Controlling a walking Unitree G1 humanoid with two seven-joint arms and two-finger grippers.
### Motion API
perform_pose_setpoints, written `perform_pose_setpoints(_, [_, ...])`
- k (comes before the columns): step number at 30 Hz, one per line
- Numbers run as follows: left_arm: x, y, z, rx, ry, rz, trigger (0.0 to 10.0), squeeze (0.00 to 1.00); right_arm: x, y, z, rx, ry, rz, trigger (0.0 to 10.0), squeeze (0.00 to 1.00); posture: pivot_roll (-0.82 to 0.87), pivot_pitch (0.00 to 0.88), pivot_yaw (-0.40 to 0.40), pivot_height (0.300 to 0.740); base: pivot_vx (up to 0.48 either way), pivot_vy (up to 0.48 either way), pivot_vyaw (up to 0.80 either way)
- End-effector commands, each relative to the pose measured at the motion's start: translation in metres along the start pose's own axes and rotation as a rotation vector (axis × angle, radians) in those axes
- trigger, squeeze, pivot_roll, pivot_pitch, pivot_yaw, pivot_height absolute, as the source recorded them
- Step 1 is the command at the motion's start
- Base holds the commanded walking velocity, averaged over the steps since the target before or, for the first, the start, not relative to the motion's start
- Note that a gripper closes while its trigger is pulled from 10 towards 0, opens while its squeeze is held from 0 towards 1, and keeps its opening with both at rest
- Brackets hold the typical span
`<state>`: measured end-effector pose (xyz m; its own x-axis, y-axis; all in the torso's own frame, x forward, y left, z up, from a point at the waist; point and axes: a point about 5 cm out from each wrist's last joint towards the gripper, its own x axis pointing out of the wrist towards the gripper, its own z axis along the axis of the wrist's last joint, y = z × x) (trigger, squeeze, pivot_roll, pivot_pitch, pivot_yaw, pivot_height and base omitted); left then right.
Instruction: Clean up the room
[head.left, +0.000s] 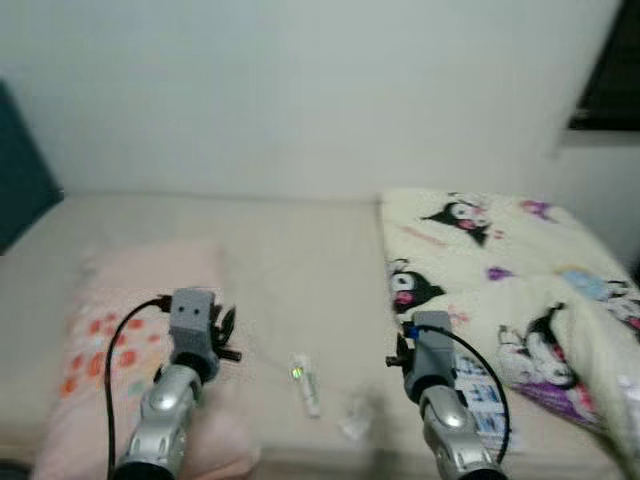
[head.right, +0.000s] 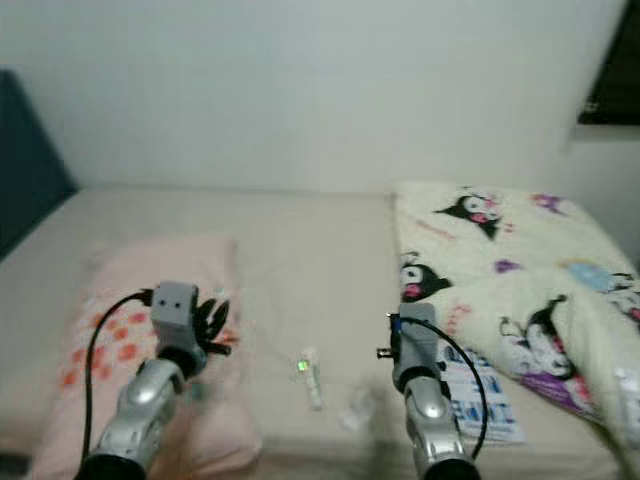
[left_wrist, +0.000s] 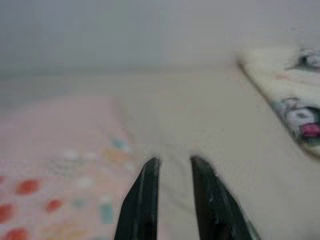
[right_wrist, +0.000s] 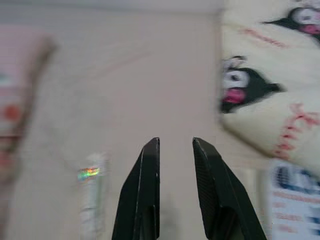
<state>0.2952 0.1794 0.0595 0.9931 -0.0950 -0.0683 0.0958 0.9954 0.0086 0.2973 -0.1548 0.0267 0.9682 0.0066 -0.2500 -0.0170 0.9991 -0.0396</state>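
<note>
Tube (head.left: 308, 384) flat on bed (head.left: 300, 260), lengthwise toward wall; both hands slightly spread.

The bed sheet (head.left: 300, 270) is showing as matt beige cloth, lightly creased. The pillow (head.left: 130, 330) is presenting soft pink fabric with printed dots, matt. The blanket (head.left: 500, 260) is appearing as fleecy cream cloth with printed cartoon figures. The small tube (head.left: 308, 383) is looking like smooth white plastic, carrying a shiny iridescent patch. The wrapper (head.left: 354, 418) is reading as clear crinkled film. The leaflet (head.left: 486, 398) is looking like printed paper. Both arms are showing brushed silver metal; left gripper (left_wrist: 172, 165) and right gripper (right_wrist: 176, 145) fingers are looking like matt black plastic.
</note>
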Motion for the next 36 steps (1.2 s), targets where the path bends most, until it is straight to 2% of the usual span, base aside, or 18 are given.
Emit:
perform_pose_setpoints(1, [0.001,-0.002,-0.001,0.005,0.018,-0.018,10.0,0.00,0.001,0.000,0.001,0.010,-0.003,-0.004,10.0,0.00,0.11,0.000,-0.009,0.731,0.000,0.000,0.00])
perform_pose_setpoints(11, [0.002,-0.001,0.000,0.017,0.024,-0.032,10.0,0.00,0.000,0.003,0.001,0.031,-0.004,0.000,10.0,0.00,0.12,0.000,0.002,0.731,0.000,0.000,0.00])
perform_pose_setpoints(25, [0.002,-0.001,-0.003,0.021,0.057,0.002,10.0,0.00,0.002,-0.005,0.005,0.035,-0.027,-0.018,10.0,0.00,0.10,0.000,-0.003,0.731,0.000,0.000,0.00])
perform_pose_setpoints(36, [0.003,0.000,-0.001,0.024,0.040,0.029,10.0,0.00,0.002,-0.008,0.012,0.038,-0.061,-0.019,10.0,0.00,0.10,0.000,-0.018,0.691,0.000,0.000,0.00])
